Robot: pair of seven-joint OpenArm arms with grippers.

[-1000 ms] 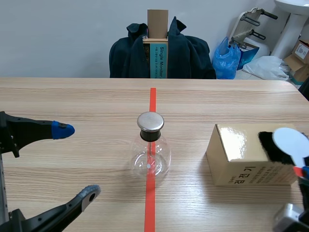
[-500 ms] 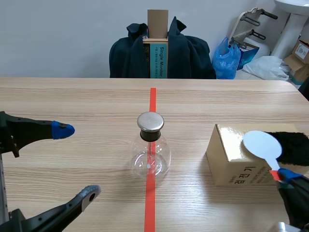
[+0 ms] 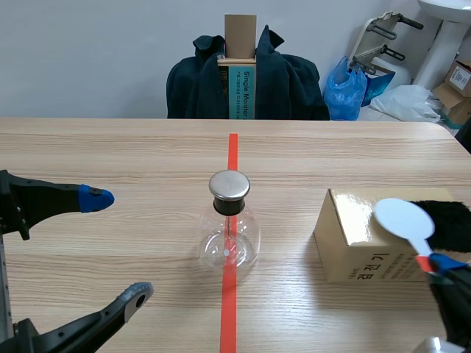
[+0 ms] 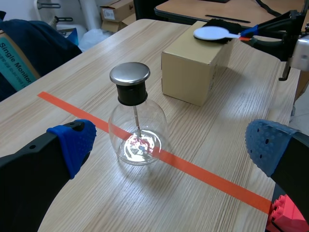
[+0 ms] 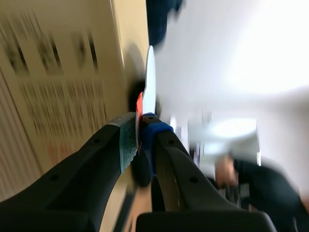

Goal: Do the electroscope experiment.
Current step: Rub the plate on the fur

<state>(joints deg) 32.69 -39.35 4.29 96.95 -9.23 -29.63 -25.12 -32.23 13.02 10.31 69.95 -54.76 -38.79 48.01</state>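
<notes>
The electroscope [image 3: 229,220] stands upright at the middle of the surface [image 3: 132,154], right on the orange-red tape line [image 3: 232,151]. It is a clear round flask with a black collar and a flat, dull-metal cap, and a thin rod runs down inside. What hangs at the rod's foot is lost in glare on the glass, in the left wrist view as well [image 4: 137,121].

At its 3 o'clock, apart from it, sits a tan cardboard box [image 3: 353,246] with dark print on its near face. On the box top lies a black fur cloth [image 3: 450,220], cut off at the edge and partly covered by the white disc of a paddle [image 3: 402,218]. Whether the disc touches fur or box cannot be told. The paddle's red handle runs toward 5 o'clock into the right jaws, which are clenched on it. The right wrist view is badly blurred and shows the paddle [image 5: 149,82] edge-on, its red handle pinched between the two pads. Most of the right arm [image 3: 452,309] is cut off at the corner.

The left jaws are released and spread wide at the flask's 8 o'clock, well apart from it, with a blue pad [image 3: 96,197] toward 9 and a grey pad [image 3: 137,293] toward 7.

The surface is pale wood-grain. Beyond its far edge at 12 o'clock, a dark jacket [image 3: 287,81] is draped around a tall carton [image 3: 240,44]. Toward 1 and 2 o'clock are a blue bag [image 3: 346,88] and more cartons against a grey wall.
</notes>
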